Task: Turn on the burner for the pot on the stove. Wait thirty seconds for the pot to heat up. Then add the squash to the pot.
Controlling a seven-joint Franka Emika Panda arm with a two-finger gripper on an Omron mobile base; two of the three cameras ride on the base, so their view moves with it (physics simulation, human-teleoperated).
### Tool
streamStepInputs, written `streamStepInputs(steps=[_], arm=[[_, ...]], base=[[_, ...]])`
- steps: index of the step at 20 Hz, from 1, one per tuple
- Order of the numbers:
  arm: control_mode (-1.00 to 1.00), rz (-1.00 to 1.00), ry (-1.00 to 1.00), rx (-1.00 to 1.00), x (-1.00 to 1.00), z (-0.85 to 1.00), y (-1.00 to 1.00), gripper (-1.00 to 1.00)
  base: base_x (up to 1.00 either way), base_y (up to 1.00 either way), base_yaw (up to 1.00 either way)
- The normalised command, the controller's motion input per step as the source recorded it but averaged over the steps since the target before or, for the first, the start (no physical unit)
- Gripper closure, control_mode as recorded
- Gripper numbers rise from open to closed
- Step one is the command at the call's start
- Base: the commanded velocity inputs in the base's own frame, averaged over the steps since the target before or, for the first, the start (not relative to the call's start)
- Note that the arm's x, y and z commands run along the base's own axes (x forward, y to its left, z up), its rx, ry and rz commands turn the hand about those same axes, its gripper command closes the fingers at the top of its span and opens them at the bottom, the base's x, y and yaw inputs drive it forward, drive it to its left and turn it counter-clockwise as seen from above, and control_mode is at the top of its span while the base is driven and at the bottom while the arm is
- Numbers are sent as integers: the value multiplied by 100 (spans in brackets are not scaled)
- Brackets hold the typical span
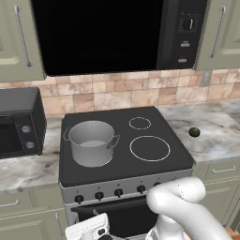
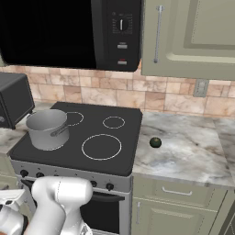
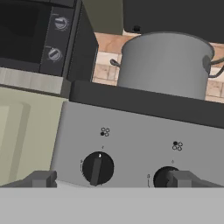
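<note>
At silver stove front panel point(image 3: 131, 144): fingers point(image 3: 43, 178) spread wide, empty, flanking leftmost black knob point(image 3: 97, 168). Grey steel stockpot point(image 1: 91, 142) on front-left burner. Small dark green squash point(image 1: 194, 132) on marble counter point(image 1: 215, 136), right of stove. Burner switching, heating wait, squash transfer apparently all outstanding.

A tan tile backsplash point(image 1: 122, 93) runs behind a marbled grey counter point(image 2: 183, 151). Pale green wall cabinets point(image 2: 193, 36) with silver bar handles flank a black microwave point(image 1: 117, 33). A black toaster oven point(image 1: 18, 122) sits on the left counter. Green drawers point(image 2: 176, 193) lie below the counter.
</note>
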Motion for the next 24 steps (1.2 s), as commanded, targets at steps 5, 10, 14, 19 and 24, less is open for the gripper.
streamStepInputs(steps=[5, 10, 14, 19, 24], arm=[[-100, 0, 5, 1, 14, 0, 1, -100], [-100, 0, 11, 4, 12, 0, 5, -100], [-100, 0, 5, 1, 11, -3, 9, -100], [-100, 0, 2, 0, 17, -2, 7, -100], [-100, 0, 0, 0, 14, -21, 6, -100]], base=[[0, 0, 0], [0, 0, 0], [0, 0, 0], [0, 0, 0], [0, 0, 0]])
